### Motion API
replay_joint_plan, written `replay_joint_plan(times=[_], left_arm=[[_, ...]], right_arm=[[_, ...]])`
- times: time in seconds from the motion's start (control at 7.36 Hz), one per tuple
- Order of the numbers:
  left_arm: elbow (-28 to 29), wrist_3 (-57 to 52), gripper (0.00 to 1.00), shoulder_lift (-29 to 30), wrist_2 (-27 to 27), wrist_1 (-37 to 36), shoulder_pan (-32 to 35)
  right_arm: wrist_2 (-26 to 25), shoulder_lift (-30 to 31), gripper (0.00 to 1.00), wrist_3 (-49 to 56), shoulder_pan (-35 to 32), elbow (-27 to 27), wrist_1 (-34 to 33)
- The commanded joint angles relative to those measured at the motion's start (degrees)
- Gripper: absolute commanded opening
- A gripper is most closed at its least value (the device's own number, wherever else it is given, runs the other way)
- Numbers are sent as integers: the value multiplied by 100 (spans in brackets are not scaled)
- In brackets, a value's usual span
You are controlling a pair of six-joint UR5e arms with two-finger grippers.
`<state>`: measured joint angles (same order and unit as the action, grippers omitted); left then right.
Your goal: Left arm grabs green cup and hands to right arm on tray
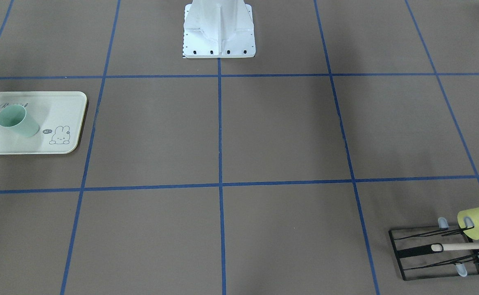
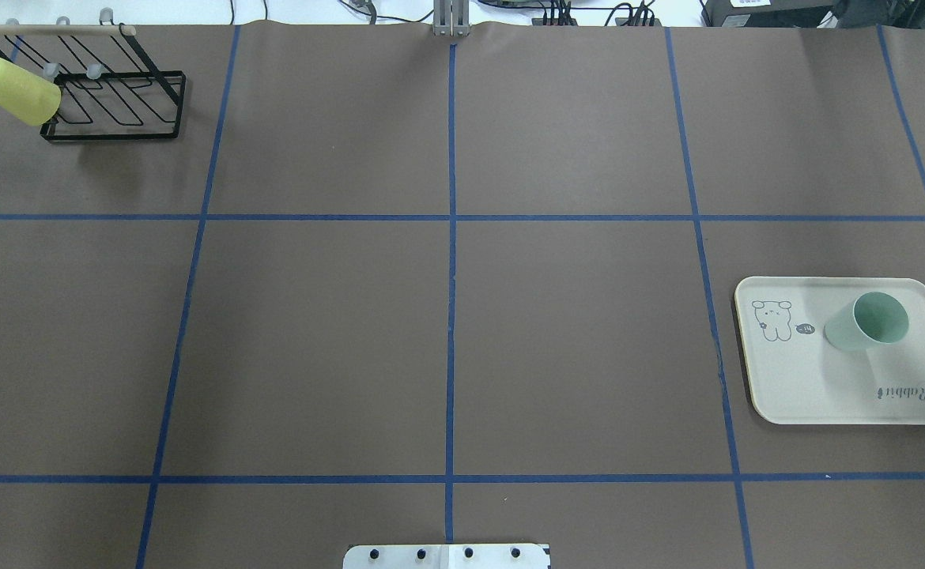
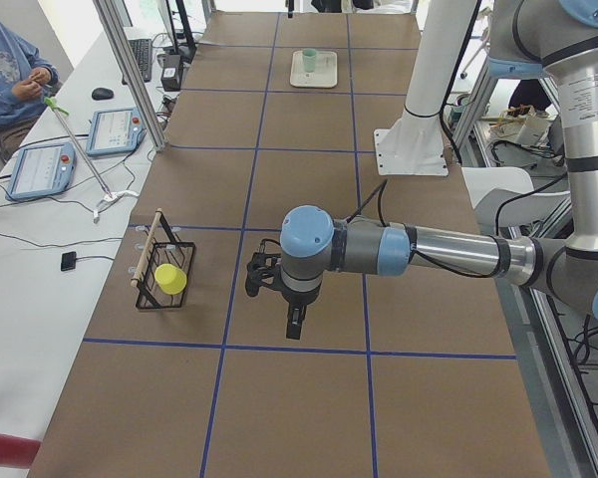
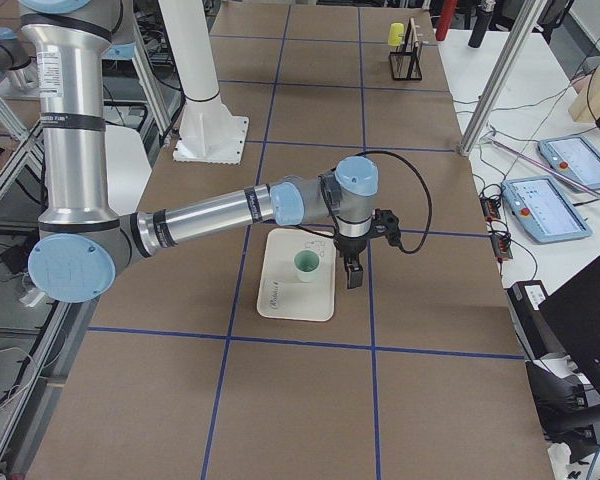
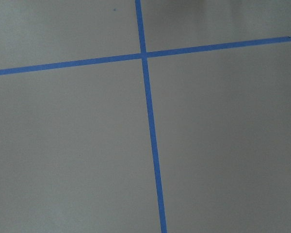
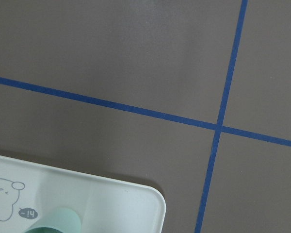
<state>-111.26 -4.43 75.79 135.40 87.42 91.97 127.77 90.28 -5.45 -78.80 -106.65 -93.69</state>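
Pale-mint green cup (image 2: 866, 324) — tapered, handleless — upright on the tray (image 2: 810, 387); left tool (image 3: 293, 327) and right tool (image 4: 352, 274): cannot tell how open.

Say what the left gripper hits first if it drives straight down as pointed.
The left gripper likely meets bare table near the blue tape crossing; nothing else shows below.
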Motion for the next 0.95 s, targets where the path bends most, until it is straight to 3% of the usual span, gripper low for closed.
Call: replay_joint_plan(times=[0.0,0.82], left_arm=[[-62,29,100,14,4,3,-4],[-27,47,100,23,21,3,-12]], right_arm=[[20,25,99,0,-21,4,0],[143,-46,99,-9,-65,-4,0]])
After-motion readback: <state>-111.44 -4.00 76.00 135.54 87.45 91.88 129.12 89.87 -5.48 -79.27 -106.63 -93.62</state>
